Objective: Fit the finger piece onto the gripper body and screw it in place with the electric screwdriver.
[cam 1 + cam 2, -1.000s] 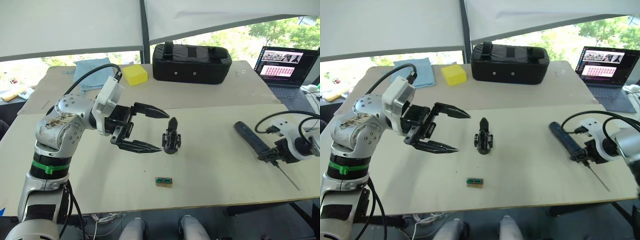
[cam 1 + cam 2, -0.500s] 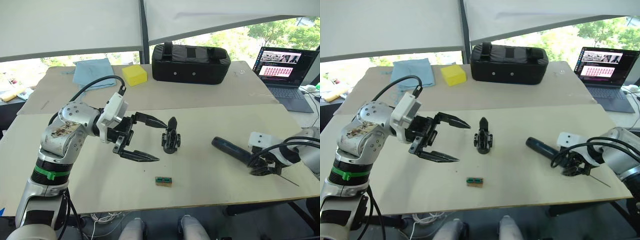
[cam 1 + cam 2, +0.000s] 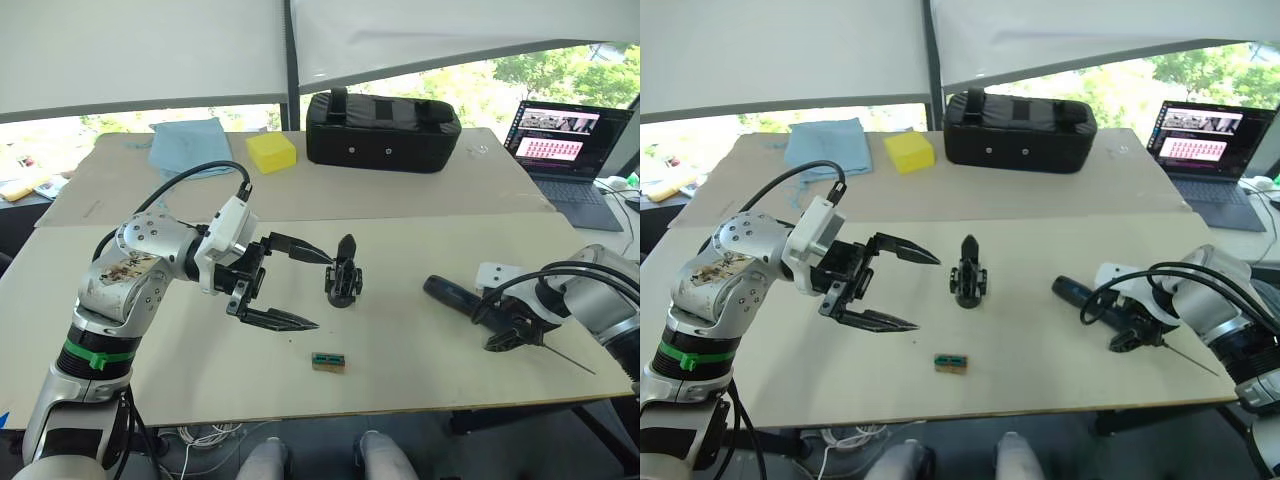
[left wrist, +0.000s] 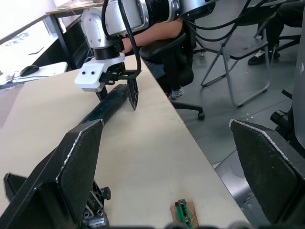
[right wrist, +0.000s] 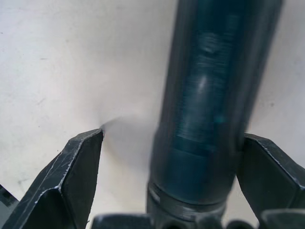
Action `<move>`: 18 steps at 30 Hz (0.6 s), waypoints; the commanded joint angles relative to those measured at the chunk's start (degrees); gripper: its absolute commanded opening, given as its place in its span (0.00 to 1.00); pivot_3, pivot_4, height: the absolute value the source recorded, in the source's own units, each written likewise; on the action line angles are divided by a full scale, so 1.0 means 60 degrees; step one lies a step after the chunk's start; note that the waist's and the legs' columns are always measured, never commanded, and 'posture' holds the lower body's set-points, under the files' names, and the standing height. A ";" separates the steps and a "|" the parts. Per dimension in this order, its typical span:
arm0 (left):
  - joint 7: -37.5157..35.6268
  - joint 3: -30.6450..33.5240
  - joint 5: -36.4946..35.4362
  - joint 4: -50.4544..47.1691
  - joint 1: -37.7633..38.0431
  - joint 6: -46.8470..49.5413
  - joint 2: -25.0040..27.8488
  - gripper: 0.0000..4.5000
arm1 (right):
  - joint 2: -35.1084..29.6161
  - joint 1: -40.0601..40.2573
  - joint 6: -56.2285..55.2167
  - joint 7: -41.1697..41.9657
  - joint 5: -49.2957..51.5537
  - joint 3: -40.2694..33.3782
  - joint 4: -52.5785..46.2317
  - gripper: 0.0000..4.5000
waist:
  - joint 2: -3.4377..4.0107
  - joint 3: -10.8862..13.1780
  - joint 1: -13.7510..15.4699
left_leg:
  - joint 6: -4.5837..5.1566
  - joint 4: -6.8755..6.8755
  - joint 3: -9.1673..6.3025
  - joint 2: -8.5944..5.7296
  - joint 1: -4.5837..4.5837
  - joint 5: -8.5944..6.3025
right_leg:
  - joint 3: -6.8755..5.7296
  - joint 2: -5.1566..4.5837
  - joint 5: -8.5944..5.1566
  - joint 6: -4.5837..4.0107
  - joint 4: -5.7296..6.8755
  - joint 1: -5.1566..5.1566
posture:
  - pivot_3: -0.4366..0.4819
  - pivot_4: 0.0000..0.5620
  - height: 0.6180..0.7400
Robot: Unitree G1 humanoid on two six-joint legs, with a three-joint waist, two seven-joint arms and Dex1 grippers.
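Observation:
The gripper body [image 3: 343, 278] stands upright mid-table, a black pointed finger sticking up from it. My left gripper [image 3: 321, 291] is open just to its left, fingertips spread wide and pointing at it without touching. The electric screwdriver [image 3: 457, 298] lies on the table to the right, its thin bit [image 3: 572, 358] aimed at the right edge. My right gripper [image 3: 510, 331] is open and straddles its barrel [image 5: 209, 95]. One finger [image 5: 71, 176] stands clear of the barrel and the other [image 5: 271, 176] is close against it. A loose finger piece is out of view.
A small green part on a brown block [image 3: 327, 361] lies near the front edge. At the back are a large black case [image 3: 382, 115], a yellow block [image 3: 270, 150] and a blue cloth [image 3: 190, 140]. A laptop [image 3: 563, 140] sits far right. Chairs [image 4: 238, 57] stand beyond the table.
My right gripper has carried the electric screwdriver leftward from the table's right edge and let go of it; it now lies on the table. The left gripper has lowered slightly, still open.

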 commanded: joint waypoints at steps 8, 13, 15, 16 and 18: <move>0.0125 0.0111 -0.0114 -0.0177 -0.0246 -0.0070 -0.0028 1.00 | 0.0079 -0.0088 0.0082 0.0020 -0.0140 -0.0362 0.0887 0.99 | 0.0006 0.0010 0.0331 | -0.0127 -0.0084 -0.0092 -0.0020 0.0044 0.0086 | 0.0058 0.0011 -0.0043 -0.0043 0.0051 -0.0013 | 0.48 0.27 1.00; 0.0135 0.0076 -0.0098 -0.0192 -0.0272 -0.0100 -0.0062 1.00 | 0.0151 -0.0044 -0.0179 -0.0053 -0.0117 -0.0529 0.1082 0.99 | 0.0003 0.0009 0.0377 | -0.0126 -0.0084 -0.0057 -0.0027 0.0041 0.0085 | 0.0096 0.0000 -0.0038 -0.0034 0.0042 -0.0022 | 0.48 0.27 1.00; 0.0155 0.0057 -0.0081 -0.0214 -0.0265 -0.0116 -0.0081 1.00 | 0.0203 -0.0108 -0.0288 -0.0091 -0.0245 -0.0468 0.1272 0.99 | 0.0000 0.0007 0.0382 | -0.0126 -0.0084 -0.0041 -0.0025 0.0042 0.0085 | 0.0112 0.0002 -0.0035 -0.0031 0.0043 -0.0030 | 0.48 0.27 1.00; 0.0160 0.0050 -0.0073 -0.0229 -0.0258 -0.0121 -0.0087 1.00 | 0.0219 -0.0152 -0.0274 -0.0019 -0.0298 -0.0411 0.1361 0.99 | -0.0001 0.0007 0.0380 | -0.0126 -0.0084 -0.0035 -0.0024 0.0043 0.0085 | 0.0117 0.0003 -0.0035 -0.0030 0.0044 -0.0031 | 0.48 0.27 1.00; 0.0183 0.0043 -0.0072 -0.0278 -0.0257 -0.0107 -0.0085 1.00 | 0.0236 -0.0236 -0.0235 0.0187 -0.0326 -0.0322 0.1471 0.99 | -0.0001 0.0007 0.0374 | -0.0125 -0.0084 -0.0013 -0.0019 0.0043 0.0085 | 0.0137 0.0007 -0.0031 -0.0026 0.0045 -0.0045 | 0.48 0.27 1.00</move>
